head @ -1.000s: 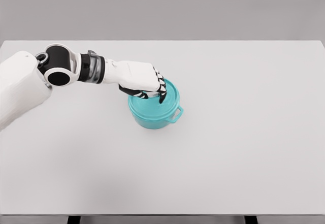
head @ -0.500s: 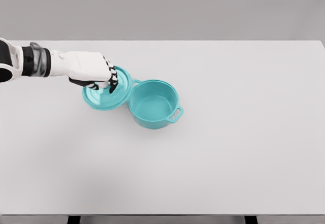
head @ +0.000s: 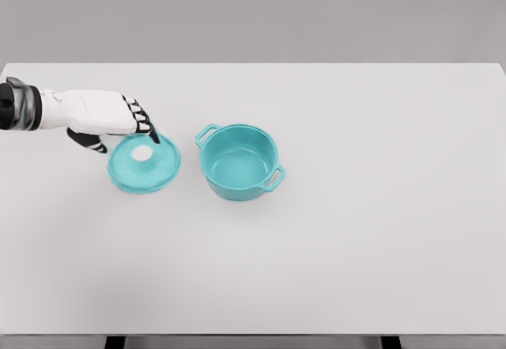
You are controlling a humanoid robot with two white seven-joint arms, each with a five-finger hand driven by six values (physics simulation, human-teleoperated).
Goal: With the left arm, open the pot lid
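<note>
The left hand (head: 111, 119) hangs at the upper left edge of the lid (head: 143, 164), its fingers (head: 142, 121) loosely apart and closed on nothing; whether a fingertip touches the rim I cannot tell. The lid lies flat on the desk (head: 356, 230), its pale knob (head: 141, 153) bare, just beside the pot (head: 238, 161) on the pot's left with a narrow gap between them. The pot stands open and upright, empty inside, near the desk's middle.

The job looks done, so the risk lies in the retreat: a trailing finger could catch the lid's edge and drag it, or push it into the pot.

The desk is plain white and smooth. Behind it is a bare grey wall (head: 253, 13). The right arm is out of view.
</note>
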